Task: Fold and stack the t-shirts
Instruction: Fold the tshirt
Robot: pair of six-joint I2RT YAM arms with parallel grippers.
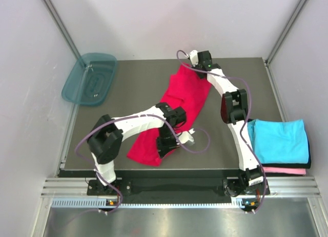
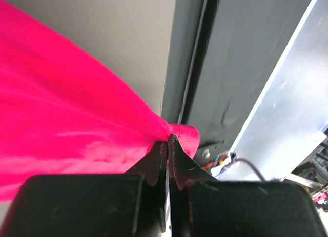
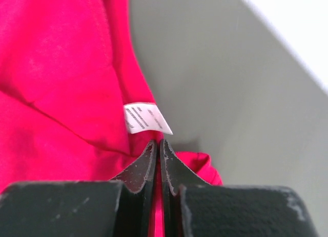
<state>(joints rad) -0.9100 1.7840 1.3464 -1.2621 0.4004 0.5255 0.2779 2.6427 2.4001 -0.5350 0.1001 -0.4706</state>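
Note:
The crimson red t-shirt [image 1: 177, 111] lies stretched diagonally across the grey table [image 1: 133, 88]. My left gripper [image 1: 165, 146] is shut on its near corner, seen in the left wrist view [image 2: 167, 139] pinching the red cloth [image 2: 66, 119]. My right gripper [image 1: 196, 63] is shut on its far corner; the right wrist view [image 3: 158, 144] shows red fabric [image 3: 51, 68] between the jaws, just below the small white tag [image 3: 146, 117]. The cyan t-shirt [image 1: 279, 139] lies folded on top of the pink t-shirt [image 1: 287, 171] at the right edge.
A teal translucent plastic tub [image 1: 90, 78] sits at the far left corner of the table. White walls enclose the table on the left, back and right. A metal rail [image 1: 169, 188] runs along the near edge.

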